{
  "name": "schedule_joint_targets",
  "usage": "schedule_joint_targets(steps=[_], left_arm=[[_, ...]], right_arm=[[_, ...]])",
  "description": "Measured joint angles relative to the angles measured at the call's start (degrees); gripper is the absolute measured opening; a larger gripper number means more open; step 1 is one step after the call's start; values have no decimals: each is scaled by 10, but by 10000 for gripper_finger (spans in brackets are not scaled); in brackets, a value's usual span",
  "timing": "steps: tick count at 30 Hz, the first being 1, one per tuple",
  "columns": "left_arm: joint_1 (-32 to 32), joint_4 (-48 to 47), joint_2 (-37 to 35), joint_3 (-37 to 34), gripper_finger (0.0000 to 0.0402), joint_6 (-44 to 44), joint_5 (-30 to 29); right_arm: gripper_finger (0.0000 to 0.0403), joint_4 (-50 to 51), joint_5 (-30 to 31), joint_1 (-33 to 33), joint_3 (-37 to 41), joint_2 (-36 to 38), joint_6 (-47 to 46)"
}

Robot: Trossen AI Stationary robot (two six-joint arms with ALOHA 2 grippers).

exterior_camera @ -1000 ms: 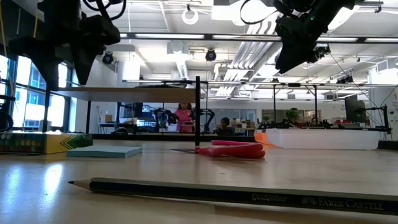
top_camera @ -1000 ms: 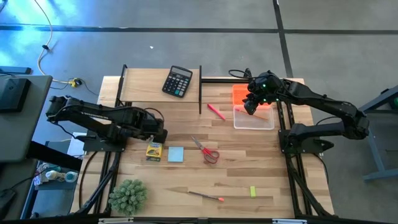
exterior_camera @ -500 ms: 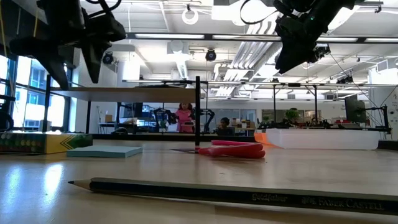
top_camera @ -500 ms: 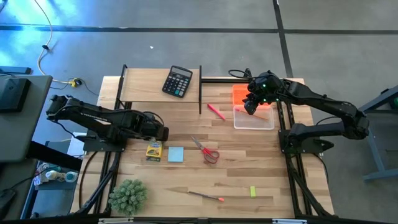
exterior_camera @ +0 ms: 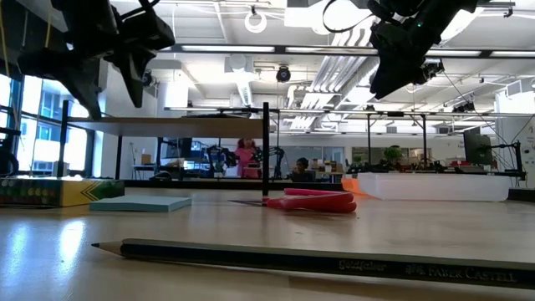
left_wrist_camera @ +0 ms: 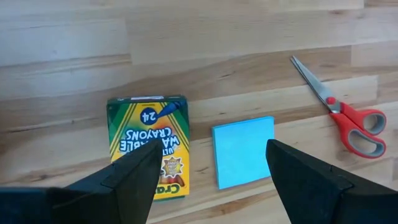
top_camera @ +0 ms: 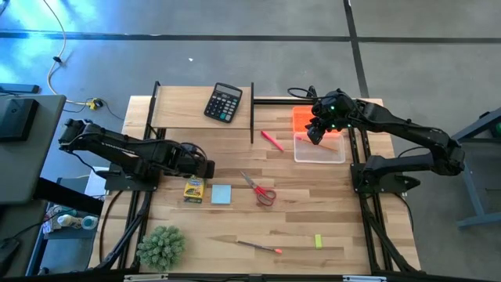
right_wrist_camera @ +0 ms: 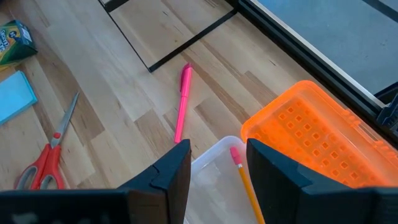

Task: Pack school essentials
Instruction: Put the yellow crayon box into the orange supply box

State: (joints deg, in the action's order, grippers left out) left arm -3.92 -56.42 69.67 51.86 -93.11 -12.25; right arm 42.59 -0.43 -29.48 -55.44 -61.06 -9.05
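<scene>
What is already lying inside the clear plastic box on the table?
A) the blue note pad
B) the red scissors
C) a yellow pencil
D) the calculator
C: the right wrist view shows a yellow pencil lying in the clear box, beside its orange lid; the other three things lie outside the box.

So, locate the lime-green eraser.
In the high view, the lime-green eraser lies near the table's front edge on the right side, right of the thin pencil.
</scene>
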Motion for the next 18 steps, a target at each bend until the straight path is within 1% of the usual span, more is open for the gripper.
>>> schedule_joint_targets(steps=[9, 14, 18], left_arm=[[-2, -3, 0, 0, 277, 40, -34], [-13, -44, 5, -1, 277, 37, -36], [-29, -59, 12, -1, 277, 27, -38]], right_arm=[[145, 0, 0, 0, 0, 0, 0], [145, 0, 0, 0, 0, 0, 0], [145, 0, 0, 0, 0, 0, 0]])
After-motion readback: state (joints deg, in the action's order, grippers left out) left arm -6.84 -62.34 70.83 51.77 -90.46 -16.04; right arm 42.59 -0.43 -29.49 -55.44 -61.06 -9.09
